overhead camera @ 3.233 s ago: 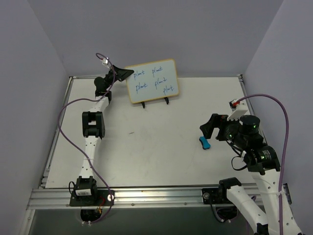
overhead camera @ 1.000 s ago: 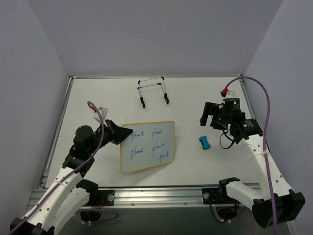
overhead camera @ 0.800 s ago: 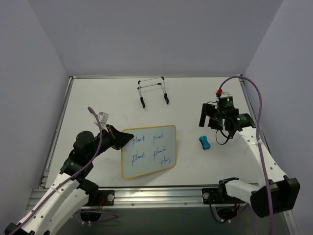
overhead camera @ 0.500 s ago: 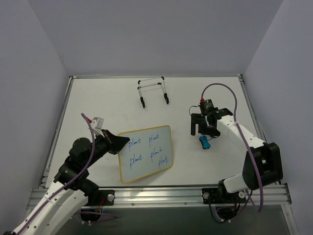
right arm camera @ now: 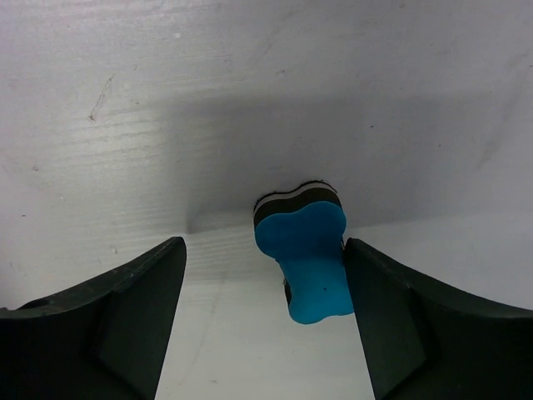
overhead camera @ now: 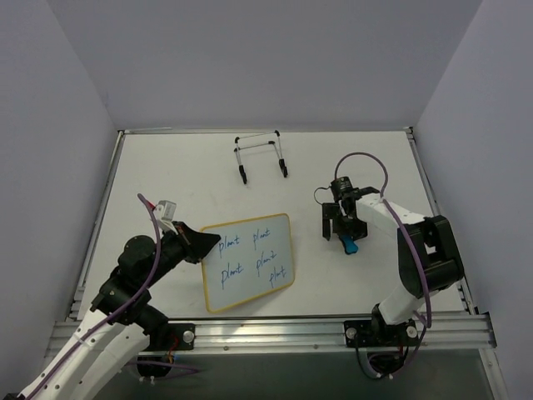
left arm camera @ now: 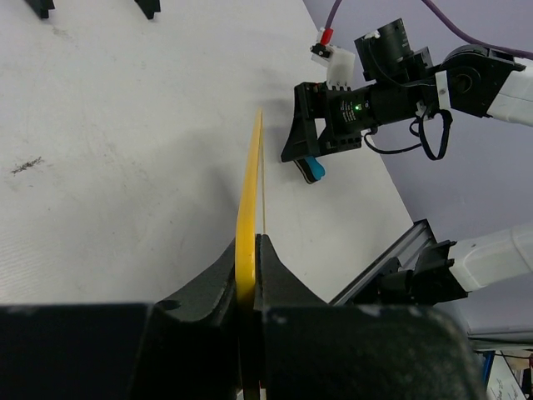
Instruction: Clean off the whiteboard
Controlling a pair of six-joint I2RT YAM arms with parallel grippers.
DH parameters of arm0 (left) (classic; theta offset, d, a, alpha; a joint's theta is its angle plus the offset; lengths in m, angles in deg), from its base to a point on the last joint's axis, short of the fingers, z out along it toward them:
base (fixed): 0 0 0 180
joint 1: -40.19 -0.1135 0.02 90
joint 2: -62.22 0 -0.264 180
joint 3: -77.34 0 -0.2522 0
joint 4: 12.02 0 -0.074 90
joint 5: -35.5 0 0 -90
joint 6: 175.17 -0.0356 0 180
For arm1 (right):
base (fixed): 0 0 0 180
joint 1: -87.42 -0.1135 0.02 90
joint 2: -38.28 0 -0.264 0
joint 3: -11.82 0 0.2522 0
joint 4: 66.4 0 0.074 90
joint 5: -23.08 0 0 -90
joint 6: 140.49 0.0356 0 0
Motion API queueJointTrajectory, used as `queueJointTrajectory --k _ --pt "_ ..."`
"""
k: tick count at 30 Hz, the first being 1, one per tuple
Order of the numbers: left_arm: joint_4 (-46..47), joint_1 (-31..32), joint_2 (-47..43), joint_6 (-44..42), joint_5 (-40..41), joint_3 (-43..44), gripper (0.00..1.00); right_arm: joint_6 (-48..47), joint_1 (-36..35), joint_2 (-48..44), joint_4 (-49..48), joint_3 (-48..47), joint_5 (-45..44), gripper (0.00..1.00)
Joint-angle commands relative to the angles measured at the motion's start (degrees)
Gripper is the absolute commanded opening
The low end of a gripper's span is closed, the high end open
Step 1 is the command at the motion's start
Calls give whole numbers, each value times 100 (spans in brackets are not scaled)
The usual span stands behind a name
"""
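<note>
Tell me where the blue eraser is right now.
In the top view, the blue eraser lies on the table right of the whiteboard, inside the open right claw.

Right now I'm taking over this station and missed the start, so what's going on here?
The left gripper has its fingers clamped on the left edge of the whiteboard, held near the front of the table with its blue handwriting not yet wiped. The right gripper is open, straddling the small blue eraser that lies on the table, not yet closed on it. The black wire easel stand at the back holds nothing.
</note>
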Motion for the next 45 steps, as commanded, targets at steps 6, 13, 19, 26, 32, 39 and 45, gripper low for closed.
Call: queueJointTrajectory --k 6,13,19,26,32,39,45 --pt "-138 36 228 -360 -284 63 2 -97 500 83 158 -10 217 63" --pt "-120 36 246 -369 -302 98 2 114 333 -48 404 69 50 56" --pt "-120 36 272 -360 -381 116 2 236 377 -172 527 157 -55 51" --pt "-103 36 263 -351 -477 107 2 369 377 -66 659 140 -196 42" --pt "-103 36 272 -351 -434 125 2 334 350 -127 642 140 -126 29" --pt "-77 36 377 -360 -381 107 2 386 333 -478 615 122 -248 4" --pt "-68 45 570 -386 -214 89 2 755 -123 -1655 300 175 -169 1"
